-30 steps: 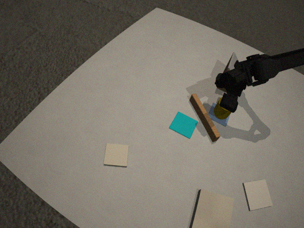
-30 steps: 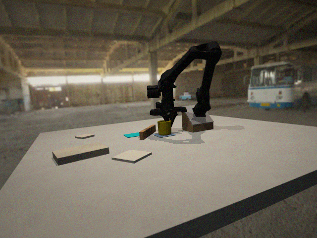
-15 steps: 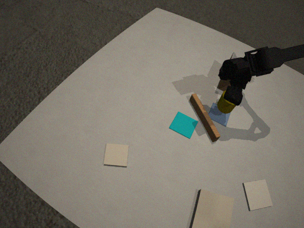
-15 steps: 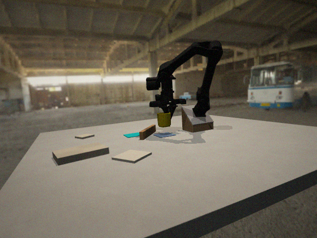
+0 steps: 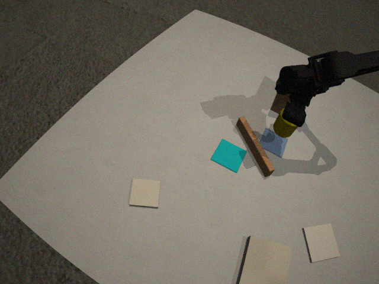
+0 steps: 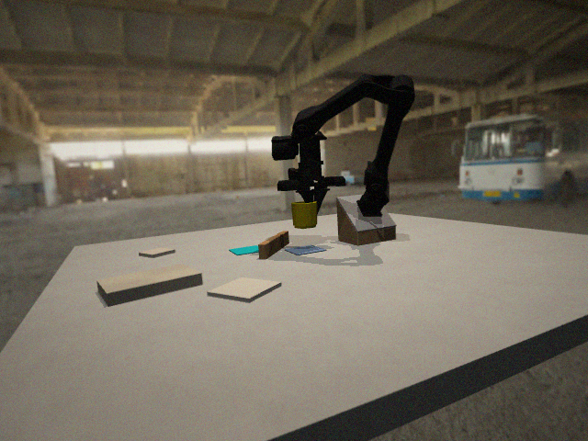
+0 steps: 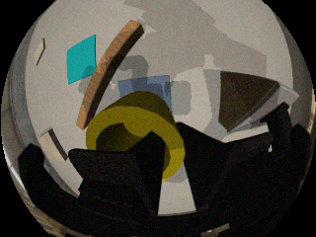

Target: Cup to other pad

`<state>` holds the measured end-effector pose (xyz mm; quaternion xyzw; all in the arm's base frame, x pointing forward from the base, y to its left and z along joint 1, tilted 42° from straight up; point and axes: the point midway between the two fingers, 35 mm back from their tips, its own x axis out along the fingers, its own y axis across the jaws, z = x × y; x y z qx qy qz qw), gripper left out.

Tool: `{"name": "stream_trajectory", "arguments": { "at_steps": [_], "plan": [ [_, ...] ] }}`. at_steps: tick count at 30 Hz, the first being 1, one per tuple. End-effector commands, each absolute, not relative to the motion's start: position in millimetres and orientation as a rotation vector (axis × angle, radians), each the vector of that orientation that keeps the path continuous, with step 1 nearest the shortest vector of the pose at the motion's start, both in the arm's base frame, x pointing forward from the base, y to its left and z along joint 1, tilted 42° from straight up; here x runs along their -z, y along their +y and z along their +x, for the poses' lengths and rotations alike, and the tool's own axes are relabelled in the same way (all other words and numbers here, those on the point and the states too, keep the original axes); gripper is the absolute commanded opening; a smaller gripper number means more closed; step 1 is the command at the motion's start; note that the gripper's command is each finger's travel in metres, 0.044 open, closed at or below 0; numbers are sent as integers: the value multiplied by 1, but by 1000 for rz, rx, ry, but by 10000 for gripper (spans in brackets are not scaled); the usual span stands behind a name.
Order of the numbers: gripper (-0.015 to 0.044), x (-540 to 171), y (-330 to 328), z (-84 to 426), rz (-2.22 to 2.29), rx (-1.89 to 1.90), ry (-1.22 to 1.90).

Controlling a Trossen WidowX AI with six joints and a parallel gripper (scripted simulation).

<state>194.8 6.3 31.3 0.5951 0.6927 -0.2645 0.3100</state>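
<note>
The yellow cup hangs in the air above the blue pad and looks about upright in the exterior view. My gripper is shut on the cup's wall, with one finger inside the rim and one outside. The teal pad lies beside the wooden bar and bears nothing. No marbles show; the cup's bottom is hidden by its wall and my finger.
The wooden bar stands between the pads, lower than the cup. Two flat pale tiles and a thicker pale block lie farther off. A brown wedge sits under the arm's base.
</note>
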Motion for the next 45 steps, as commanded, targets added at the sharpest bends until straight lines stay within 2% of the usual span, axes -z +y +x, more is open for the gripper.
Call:
{"name": "stream_trajectory", "arguments": {
  "at_steps": [1, 45],
  "plan": [
    [0, -31, 6, 195, 1573, 701, 1830],
    [0, -6, -18, 249, 1567, 695, 1821]
  ]
}}
